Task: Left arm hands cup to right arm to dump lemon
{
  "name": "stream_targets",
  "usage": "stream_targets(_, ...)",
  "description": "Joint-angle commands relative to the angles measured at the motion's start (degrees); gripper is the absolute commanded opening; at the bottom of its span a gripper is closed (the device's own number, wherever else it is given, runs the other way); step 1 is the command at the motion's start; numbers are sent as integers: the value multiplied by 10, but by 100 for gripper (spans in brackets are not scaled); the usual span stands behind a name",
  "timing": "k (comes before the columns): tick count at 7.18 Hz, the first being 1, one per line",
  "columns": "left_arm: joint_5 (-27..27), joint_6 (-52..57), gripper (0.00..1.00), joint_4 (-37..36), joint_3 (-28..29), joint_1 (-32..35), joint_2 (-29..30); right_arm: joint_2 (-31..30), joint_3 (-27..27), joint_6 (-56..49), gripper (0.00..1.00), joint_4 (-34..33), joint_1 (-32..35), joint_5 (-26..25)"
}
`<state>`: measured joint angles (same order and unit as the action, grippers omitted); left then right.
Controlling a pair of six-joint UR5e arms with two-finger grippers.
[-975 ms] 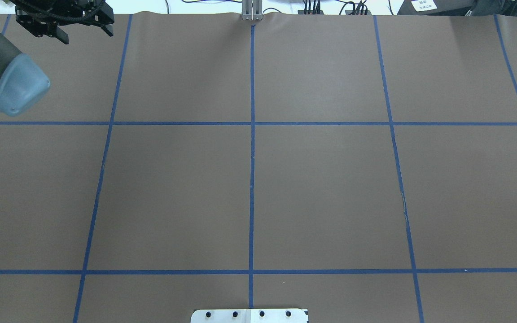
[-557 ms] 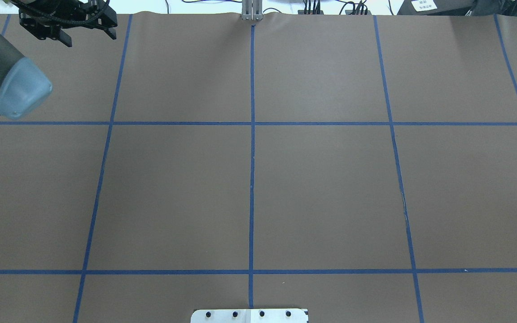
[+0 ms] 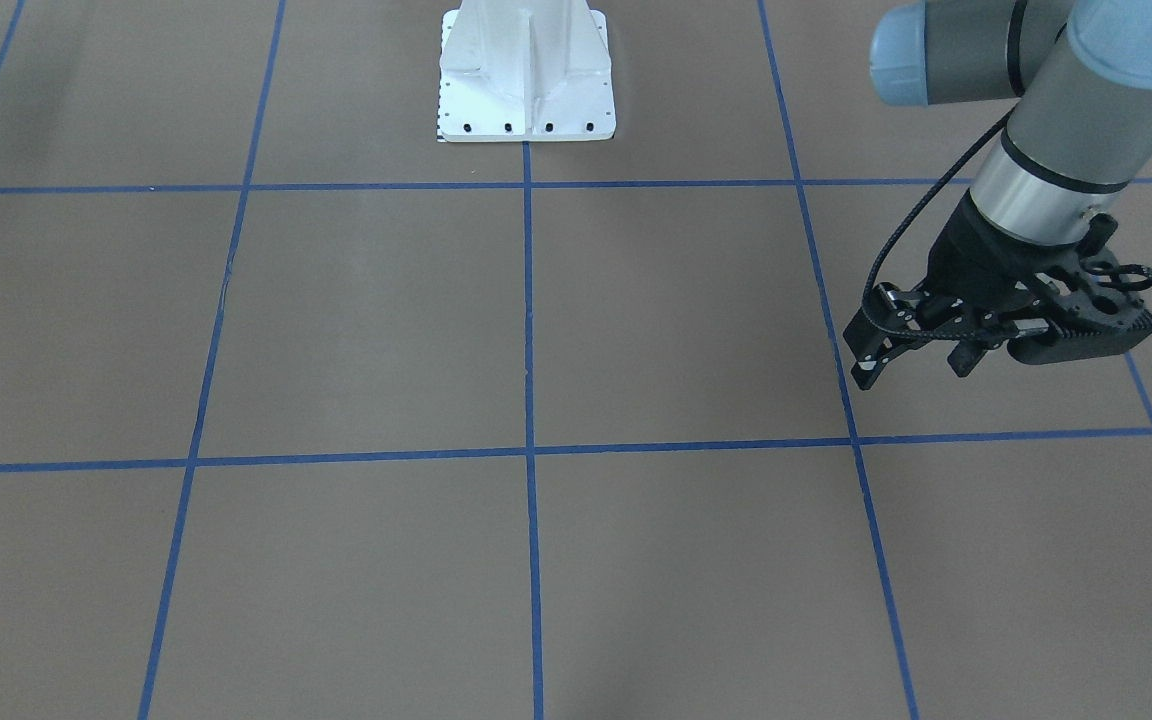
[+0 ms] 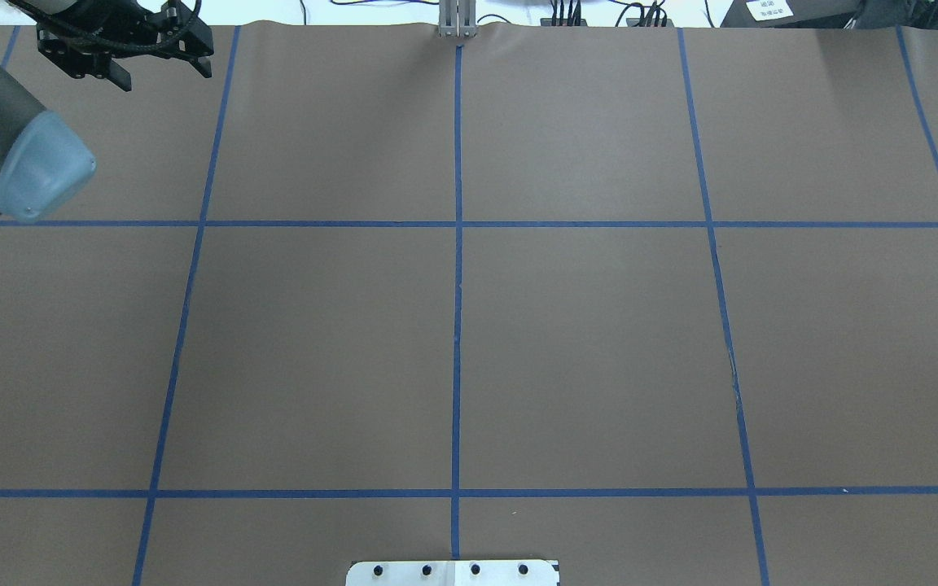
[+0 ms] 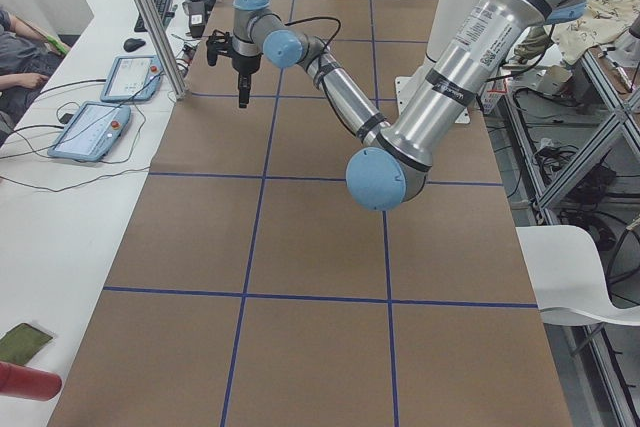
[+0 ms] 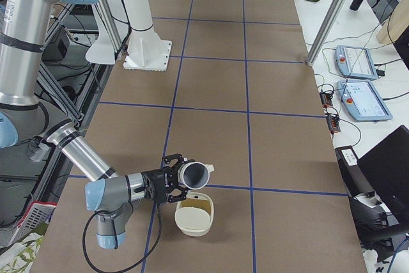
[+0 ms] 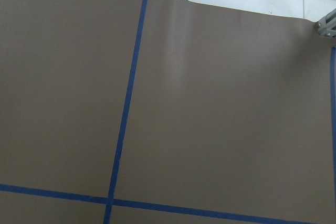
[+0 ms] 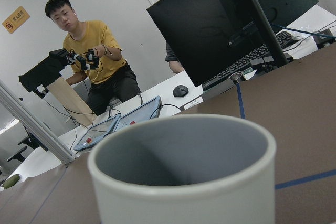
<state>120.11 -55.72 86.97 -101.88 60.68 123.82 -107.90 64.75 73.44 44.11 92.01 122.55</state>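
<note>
My left gripper (image 4: 164,75) hangs open and empty over the far left square of the brown table; it also shows in the front view (image 3: 911,372) and in the left view (image 5: 241,97). The white cup (image 6: 193,174) lies tilted on its side at my right gripper (image 6: 167,185), above a cream container (image 6: 195,218). That gripper is closed on the cup. The right wrist view shows the cup's grey inside (image 8: 184,156) close up, with no lemon visible in it. The lemon is hidden or out of view.
The white base plate (image 3: 526,100) stands at the robot's side of the table. Blue tape lines (image 4: 458,244) grid the brown cover. Tablets (image 6: 358,62) and cables lie on the white bench beyond the far edge. A person (image 8: 89,61) and a monitor (image 8: 236,19) are behind it.
My left gripper has shifted slightly to the right and towards the robot, still open. Nothing else has moved in the overhead view.
</note>
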Motion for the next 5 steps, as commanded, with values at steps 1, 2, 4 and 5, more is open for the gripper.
stream_targets(1, 1, 0, 100, 3, 0, -2, -9, 8, 87, -57, 8, -119, 1, 1)
stream_targets(2, 1, 0, 100, 4, 3, -6, -10, 28, 109, -117, 8, -182, 0, 1)
stream_targets(4, 5, -1, 100, 4, 4, -17, -9, 74, 161, -234, 8, -330, -2, 1)
stream_targets(5, 9, -2, 100, 4, 3, -17, -9, 112, 167, -292, 8, -403, -3, 1)
